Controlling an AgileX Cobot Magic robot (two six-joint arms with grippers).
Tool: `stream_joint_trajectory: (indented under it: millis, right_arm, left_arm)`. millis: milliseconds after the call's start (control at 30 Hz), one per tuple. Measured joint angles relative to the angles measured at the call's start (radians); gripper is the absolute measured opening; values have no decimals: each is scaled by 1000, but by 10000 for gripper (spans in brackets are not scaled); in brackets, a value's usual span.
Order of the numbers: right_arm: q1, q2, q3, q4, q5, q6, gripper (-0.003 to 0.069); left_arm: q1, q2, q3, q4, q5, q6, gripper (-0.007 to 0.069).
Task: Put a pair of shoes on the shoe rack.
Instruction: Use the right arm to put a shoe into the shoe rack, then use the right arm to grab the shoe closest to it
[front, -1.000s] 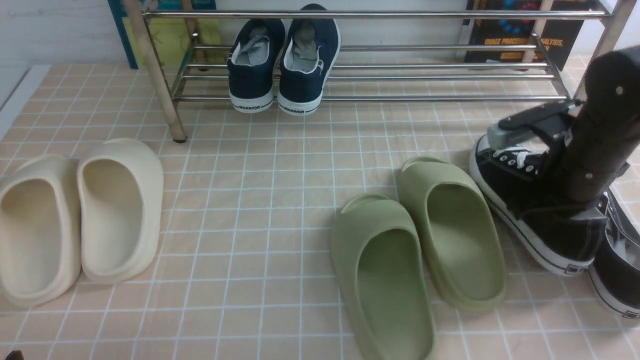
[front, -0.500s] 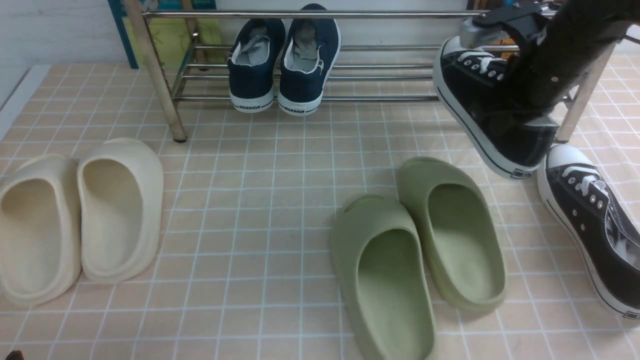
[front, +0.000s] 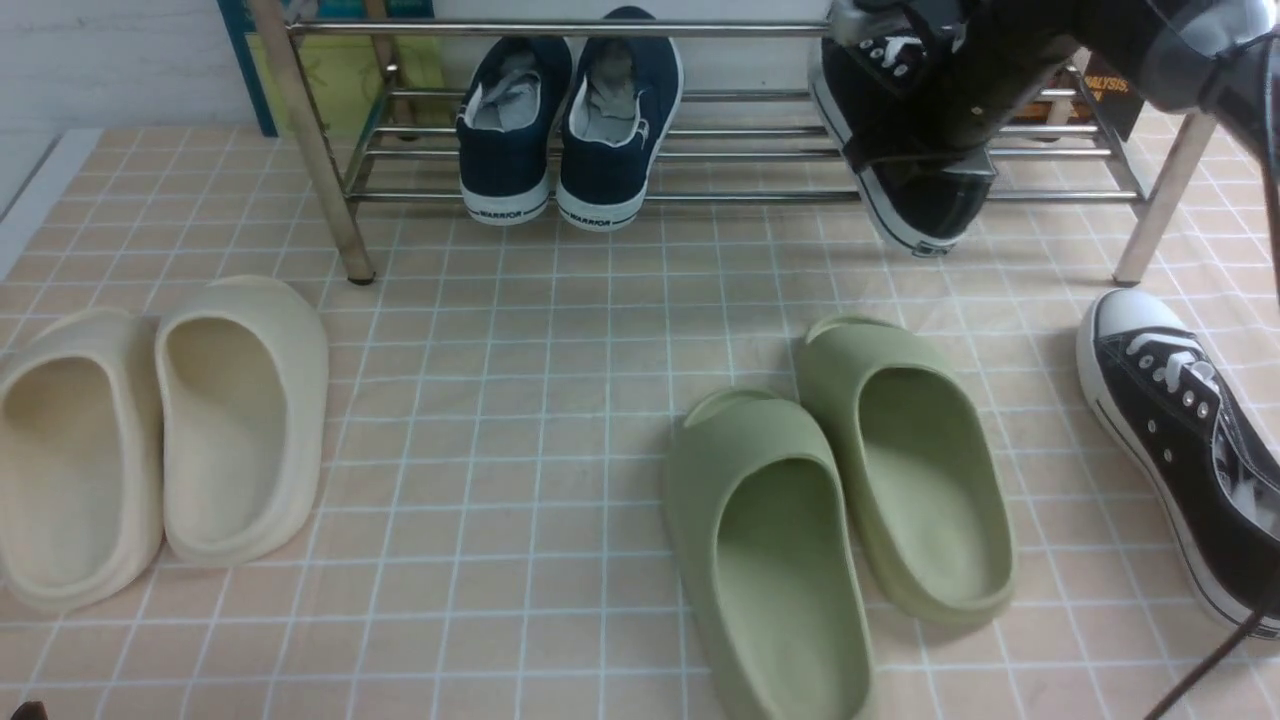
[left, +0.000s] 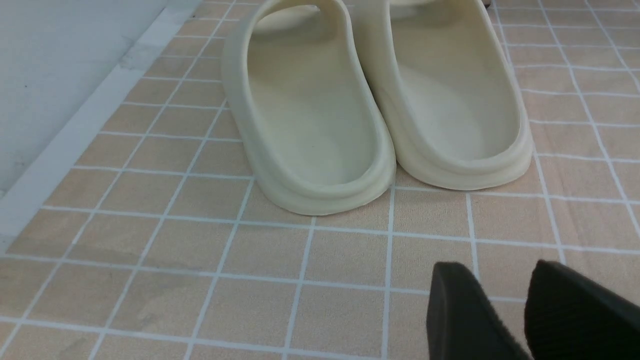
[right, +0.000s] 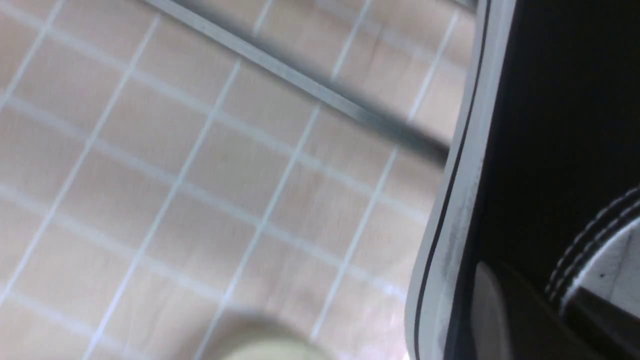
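Right gripper (front: 885, 35): we find its fingers pressed nearly together, pinching the held sneaker (front: 915, 200) at the side rim of its foot opening. The held sneaker hangs from these fingers off the floor (front: 560, 400) and tilted, with the toe up beside the top bar of the rack (front: 700, 29) and the heel down in front of the lower bars. We cannot tell whether it touches them. The right wrist view is blurred and shows the white sole edge and black upper with a bar and floor tiles behind them. Floor sneaker (front: 1180, 450): it lies on the tiles well below the right fingers and further right, toe toward the rack. Navy sneakers (front: 565, 130): a pair on the lower shelf, well to the left of the right fingers, heels toward us. Green slippers (front: 840, 500): a pair on the floor, well below the right fingers and nearer us. Left gripper (left: 495, 280): its black fingers (left: 460, 310) are spread with only bare tile showing between them, and they hold nothing. Cream slippers (left: 380, 110): a pair lying side by side on the floor, just ahead of the left fingers, heels toward them.
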Motion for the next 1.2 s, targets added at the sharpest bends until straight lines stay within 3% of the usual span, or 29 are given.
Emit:
stream_joint_trajectory:
  millis: [200, 233, 267, 333, 367, 433, 567, 667, 833, 1067, 1200]
  right_arm:
    - [0, 43, -53, -4, -111, -32, 89]
    - [0, 44, -59, -5, -131, -43, 154]
    - [0, 44, -59, -5, -131, -43, 172]
    - [0, 44, -64, -4, -122, -39, 306]
    - [0, 44, -66, -4, -120, -38, 316]
    - [0, 35, -79, -3, -61, -10, 428]
    - [0, -16, -93, 15, 118, 25, 533]
    - [0, -82, -94, 19, 228, 32, 550]
    - [0, -219, 30, 19, 237, 64, 528]
    - [-8, -534, 572, -1, 236, 68, 437]
    - [-67, -655, 918, -14, 193, 113, 388]
  left_arm:
    - [0, 0, 0, 1, 0, 0, 237]
    - [0, 0, 0, 1, 0, 0, 237]
    - [0, 0, 0, 1, 0, 0, 237]
    - [0, 0, 0, 1, 0, 0, 237]
    - [0, 0, 0, 1, 0, 0, 237]
    - [0, 0, 0, 1, 0, 0, 237]
    - [0, 0, 0, 1, 0, 0, 237]
    - [0, 0, 0, 2, 0, 0, 237]
    - [0, 0, 0, 3, 0, 0, 237]
    - [0, 0, 0, 3, 0, 0, 237]
    - [0, 0, 0, 3, 0, 0, 237]
